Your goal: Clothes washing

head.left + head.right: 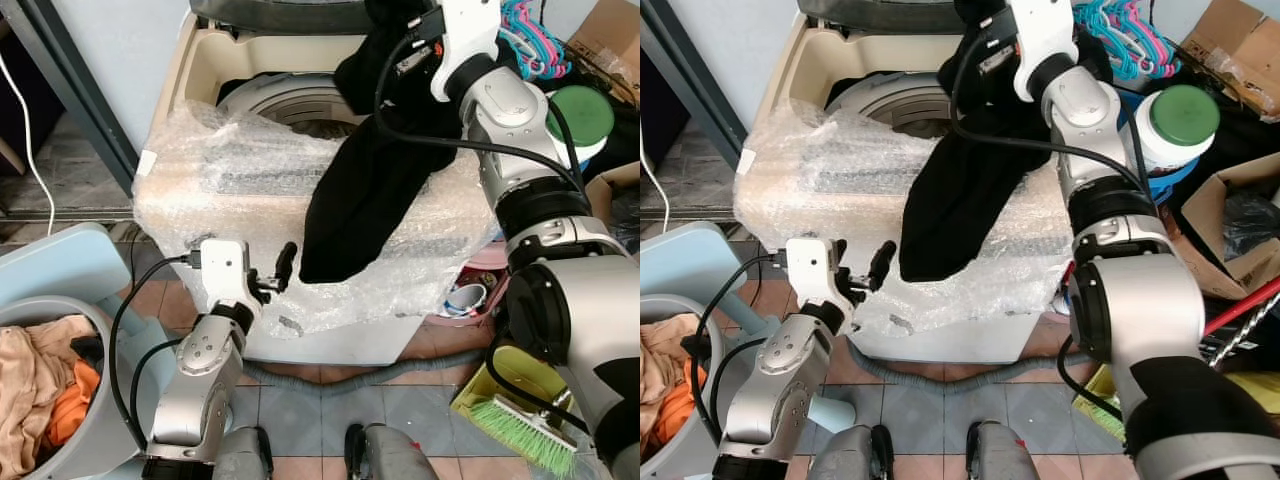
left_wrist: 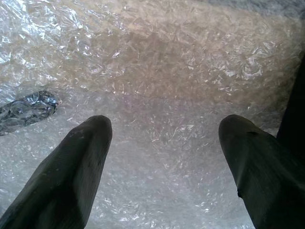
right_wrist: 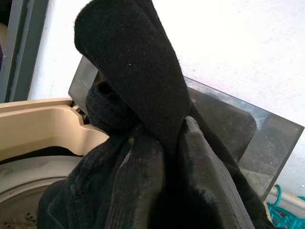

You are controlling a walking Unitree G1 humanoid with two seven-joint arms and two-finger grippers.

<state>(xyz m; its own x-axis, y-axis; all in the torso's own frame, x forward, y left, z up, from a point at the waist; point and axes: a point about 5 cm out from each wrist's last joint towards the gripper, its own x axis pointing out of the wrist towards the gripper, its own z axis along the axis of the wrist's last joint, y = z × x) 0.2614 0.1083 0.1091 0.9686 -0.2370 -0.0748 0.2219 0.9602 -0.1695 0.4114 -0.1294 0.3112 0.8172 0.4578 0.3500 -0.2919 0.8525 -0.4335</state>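
While the bubble-wrapped washing machine (image 1: 250,180) stands lid-up, a black garment (image 1: 370,190) hangs across its front rim, bunched and clamped in the right gripper (image 3: 162,143) above the drum (image 1: 290,105). Left gripper (image 2: 164,157) low at the wrapped front, fingers (image 2: 76,167) spread, holding nothing; laundry basket (image 1: 95,330) of clothes beside it.

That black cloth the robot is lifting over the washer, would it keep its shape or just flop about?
Probably floppy: the black cloth hangs in a long limp drape from the right gripper and trails over the bubble wrap on the washer. It likely bunches easily, since it folds around the fingers. It may snag or drag on the wrap.
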